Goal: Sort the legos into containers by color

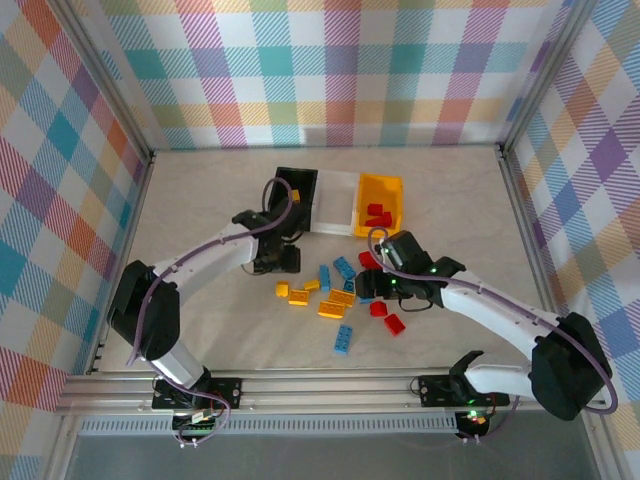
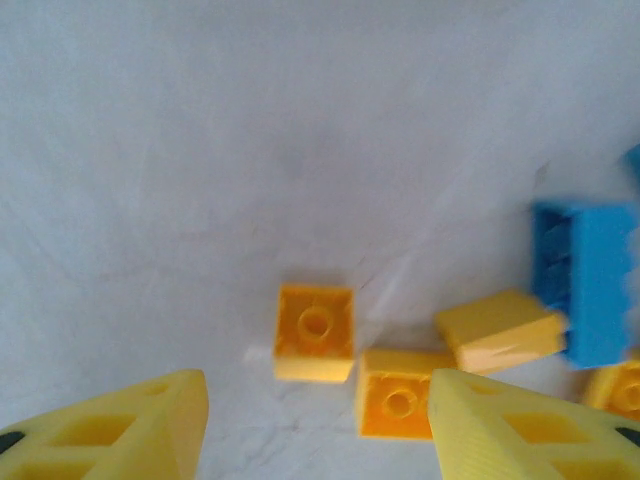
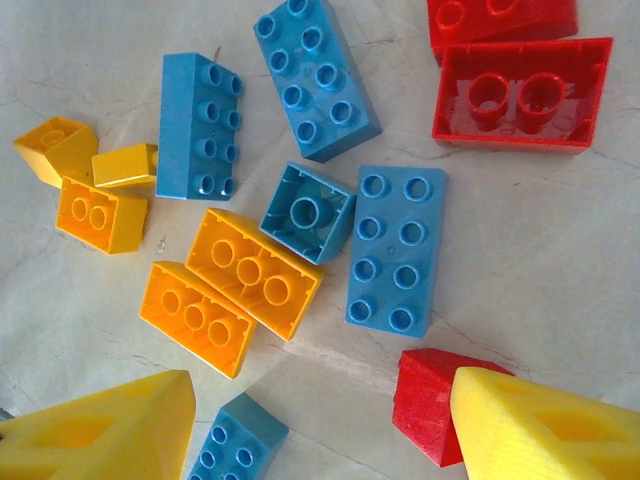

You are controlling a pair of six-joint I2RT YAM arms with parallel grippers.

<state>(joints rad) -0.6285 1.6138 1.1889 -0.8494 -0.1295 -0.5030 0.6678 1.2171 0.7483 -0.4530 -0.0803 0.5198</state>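
The legos lie loose on the table in front of the containers: yellow ones (image 1: 298,298), blue ones (image 1: 344,267) and red ones (image 1: 394,323). The black bin (image 1: 297,185), white bin (image 1: 335,203) and yellow-orange bin (image 1: 393,192) stand joined in a row; red bricks (image 1: 377,213) lie in the yellow-orange one. My left gripper (image 1: 277,262) (image 2: 318,405) hangs open above small yellow bricks (image 2: 314,330), holding nothing. My right gripper (image 1: 372,288) (image 3: 322,400) is open over the pile, a red brick (image 3: 430,400) beside its right finger (image 3: 540,435).
In the right wrist view, two long orange bricks (image 3: 250,270) lie side by side, with long blue bricks (image 3: 395,250) and a hollow red brick (image 3: 520,95) beyond. A blue brick (image 2: 590,280) lies right of the left gripper. Checked walls enclose the table.
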